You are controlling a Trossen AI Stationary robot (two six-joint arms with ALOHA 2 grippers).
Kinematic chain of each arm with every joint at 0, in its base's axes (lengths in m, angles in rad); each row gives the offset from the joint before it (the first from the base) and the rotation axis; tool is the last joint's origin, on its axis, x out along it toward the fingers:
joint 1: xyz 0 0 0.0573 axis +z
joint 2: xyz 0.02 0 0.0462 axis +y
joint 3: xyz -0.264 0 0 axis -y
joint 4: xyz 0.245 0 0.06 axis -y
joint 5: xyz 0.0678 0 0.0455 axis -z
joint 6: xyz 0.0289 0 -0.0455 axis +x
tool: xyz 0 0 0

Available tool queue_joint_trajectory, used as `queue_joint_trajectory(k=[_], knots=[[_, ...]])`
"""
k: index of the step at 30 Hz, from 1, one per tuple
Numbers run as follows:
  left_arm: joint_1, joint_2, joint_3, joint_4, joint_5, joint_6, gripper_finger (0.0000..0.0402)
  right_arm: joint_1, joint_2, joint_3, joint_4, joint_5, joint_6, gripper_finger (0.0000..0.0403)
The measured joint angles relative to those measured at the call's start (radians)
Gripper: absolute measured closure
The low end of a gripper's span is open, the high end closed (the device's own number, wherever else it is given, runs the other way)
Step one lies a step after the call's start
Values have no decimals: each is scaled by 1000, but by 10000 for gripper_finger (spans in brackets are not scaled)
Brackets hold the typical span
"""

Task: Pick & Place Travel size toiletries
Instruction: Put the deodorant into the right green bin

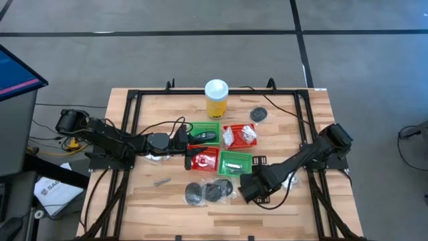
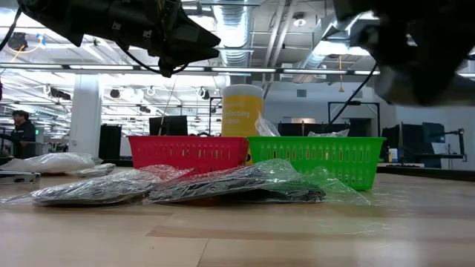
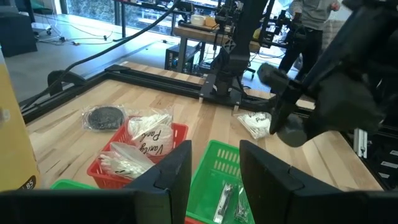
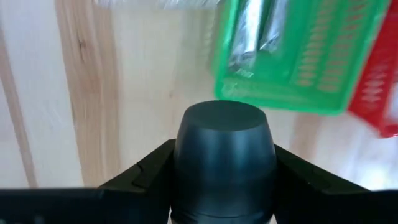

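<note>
Black round cap [image 4: 224, 146] sits clamped in right claw [image 1: 249, 189]; left claw [image 1: 189, 139] gapes empty.

Yellow bottle [image 1: 216, 99] (white cap) behind red/green baskets [image 1: 202, 132] — wooden table [image 1: 154, 201]

Wooden bench [image 1: 167, 207], four red and green baskets [image 1: 221, 148] clustered centrally, yellow bottle [image 1: 216, 98] behind, black discs [image 1: 207, 192] in front, left gripper [image 1: 189, 139] beside baskets, right gripper [image 1: 247, 191] possibly holding something dark.
</note>
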Motion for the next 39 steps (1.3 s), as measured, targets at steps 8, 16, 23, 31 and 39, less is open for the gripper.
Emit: queue_joint_trajectory(k=[8,16,23,31,39], knots=[[0,0,0,0,0,0,275,-42,0,130,-25,87,-120,212],[0,0,0,0,4,0,275,-112,-1,201,17,167,-234,212],[0,0,0,0,4,1,275,-189,-1,208,136,166,-361,212],[0,0,0,0,3,1,275,-306,-1,208,297,111,-487,212],[0,0,0,0,1,1,275,-431,0,199,469,-21,-580,212]])
